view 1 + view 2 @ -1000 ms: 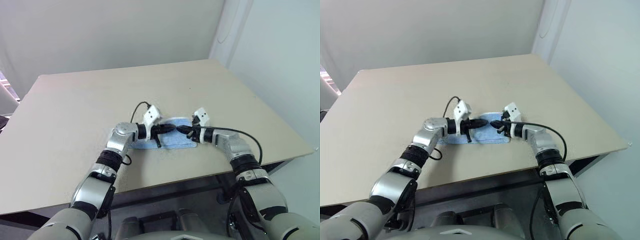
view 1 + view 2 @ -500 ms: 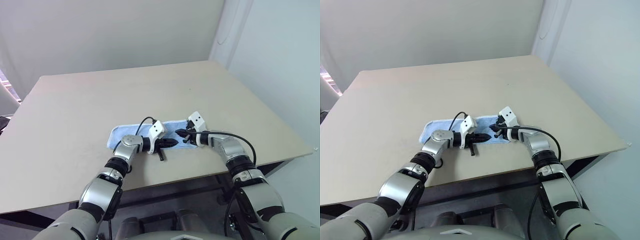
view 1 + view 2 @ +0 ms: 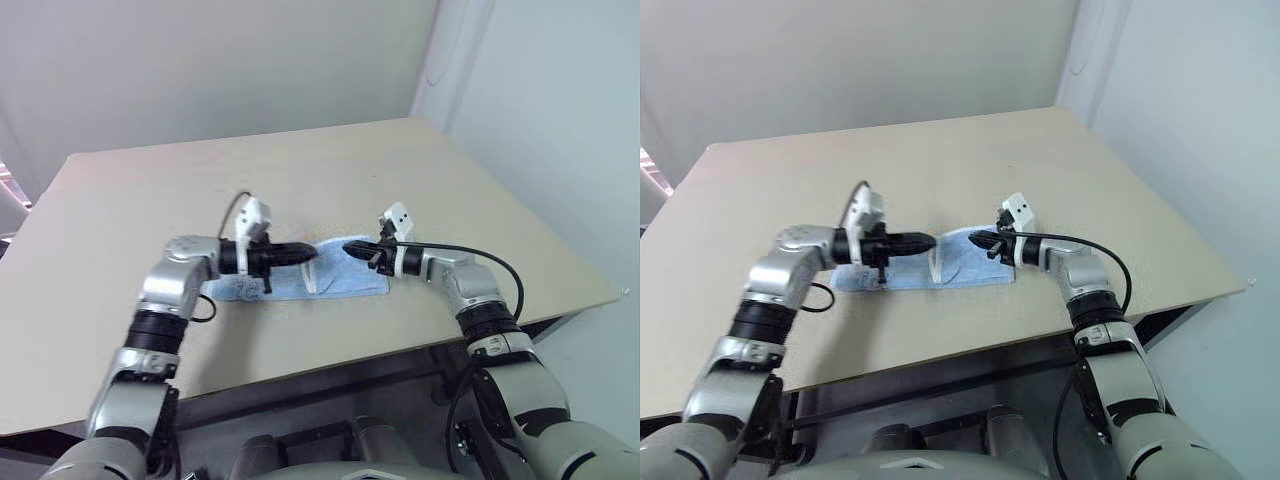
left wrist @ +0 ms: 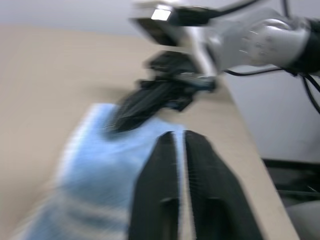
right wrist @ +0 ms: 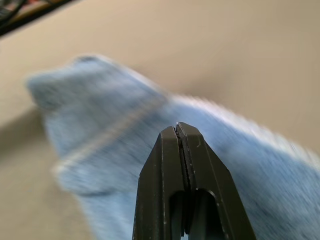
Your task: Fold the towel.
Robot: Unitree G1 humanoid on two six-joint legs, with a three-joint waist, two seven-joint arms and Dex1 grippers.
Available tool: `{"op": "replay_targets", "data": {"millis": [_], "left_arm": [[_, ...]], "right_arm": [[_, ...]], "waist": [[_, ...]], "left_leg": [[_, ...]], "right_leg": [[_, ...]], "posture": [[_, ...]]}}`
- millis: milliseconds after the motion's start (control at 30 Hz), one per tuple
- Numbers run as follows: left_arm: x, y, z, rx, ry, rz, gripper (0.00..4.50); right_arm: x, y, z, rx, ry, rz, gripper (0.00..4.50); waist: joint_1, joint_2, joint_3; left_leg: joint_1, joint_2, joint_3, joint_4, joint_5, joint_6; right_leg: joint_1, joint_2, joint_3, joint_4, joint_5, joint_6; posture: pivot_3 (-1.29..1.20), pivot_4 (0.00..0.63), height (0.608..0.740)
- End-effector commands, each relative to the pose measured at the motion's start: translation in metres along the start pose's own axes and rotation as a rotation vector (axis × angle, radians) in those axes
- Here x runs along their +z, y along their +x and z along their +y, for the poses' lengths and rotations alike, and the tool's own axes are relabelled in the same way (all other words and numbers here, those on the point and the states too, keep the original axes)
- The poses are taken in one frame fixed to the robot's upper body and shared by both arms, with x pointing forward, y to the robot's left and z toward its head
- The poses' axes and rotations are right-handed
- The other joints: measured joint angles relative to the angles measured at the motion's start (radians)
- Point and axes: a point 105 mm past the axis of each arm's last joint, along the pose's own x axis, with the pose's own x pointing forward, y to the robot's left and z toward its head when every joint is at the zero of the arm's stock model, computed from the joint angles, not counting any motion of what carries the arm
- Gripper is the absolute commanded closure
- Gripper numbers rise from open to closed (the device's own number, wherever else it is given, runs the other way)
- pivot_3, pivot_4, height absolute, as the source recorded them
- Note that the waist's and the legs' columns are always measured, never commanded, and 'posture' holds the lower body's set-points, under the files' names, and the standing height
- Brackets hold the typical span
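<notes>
The light-blue towel [image 3: 345, 282] lies near the front edge of the tan table [image 3: 400, 170]. Its right end is folded over toward the middle as a flap with a pale edge. My right gripper [image 3: 350, 246] is shut on nothing, just above the flap; the wrist view shows its fingers [image 5: 170, 150] pressed together over the blue cloth [image 5: 100, 110]. My left gripper [image 3: 308, 253] points level toward the right one, just left of the flap. Its fingers [image 4: 160, 170] stand a narrow gap apart with nothing between them, above the towel [image 4: 95, 165].
The table's near edge [image 3: 330, 360] runs just in front of the towel, and its right edge [image 3: 560, 250] drops off beside my right arm. Pale walls close the back and right. Bare tabletop stretches behind and to the left of the towel.
My left gripper has swung left and up off the towel, and its fingers have parted slightly. My right gripper has risen, leaving the towel lying on the table. The camera has shifted.
</notes>
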Motion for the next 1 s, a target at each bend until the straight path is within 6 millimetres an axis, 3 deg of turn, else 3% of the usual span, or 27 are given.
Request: {"op": "replay_targets", "data": {"millis": [33,267,300,567,700,1000], "left_arm": [[0.015,-0.031,0.017,0.157,-0.046,-0.060,2.77],[0.000,-0.102,0.026,0.431,-0.262,-0.038,0.20],[-0.003,-0.110,0.024,0.462,-0.303,-0.020,0.01],[-0.031,-0.142,-0.015,0.539,-0.730,0.022,0.01],[-0.055,-0.152,-0.018,0.602,-0.866,0.071,0.01],[-0.075,-0.151,-0.019,0.614,-1.069,0.065,0.01]], "right_arm": [[0.019,-0.005,0.011,0.048,-0.043,-0.044,4.50],[0.027,-0.008,0.016,0.060,0.002,-0.032,4.50],[0.027,-0.007,0.016,0.061,0.016,-0.027,4.50],[0.034,0.005,0.028,0.123,0.159,-0.009,4.50],[0.031,0.012,0.030,0.130,0.222,0.027,4.50],[0.030,0.015,0.031,0.128,0.279,0.031,4.50]], "waist": [[0.001,0.000,0.000],[-0.002,0.000,0.000],[-0.001,-0.001,0.001],[-0.003,-0.001,0.001],[-0.001,-0.001,0.001],[-0.002,-0.001,0.001]], "left_leg": [[0.000,0.000,0.000,0.000,0.000,0.000],[0.000,0.001,0.000,0.000,0.000,0.000],[0.000,0.001,0.000,0.000,0.000,0.000],[0.000,0.001,-0.001,0.000,0.000,0.000],[0.000,0.001,-0.001,0.000,0.000,0.000],[-0.001,0.001,-0.001,-0.001,0.000,-0.001]], "right_leg": [[0.000,0.000,0.000,0.000,0.000,0.000],[0.000,0.000,0.000,0.000,0.000,0.000],[0.000,0.000,-0.001,0.000,-0.001,0.000],[-0.001,-0.001,-0.001,-0.001,-0.001,-0.001],[-0.001,-0.001,-0.002,0.000,-0.001,-0.001],[-0.001,-0.001,-0.003,-0.001,-0.001,-0.002]], "posture": [[0.00,0.000,0.729],[0.00,0.000,0.729],[0.00,0.000,0.729],[0.00,0.000,0.729],[0.00,0.000,0.729],[0.00,0.000,0.729]]}}
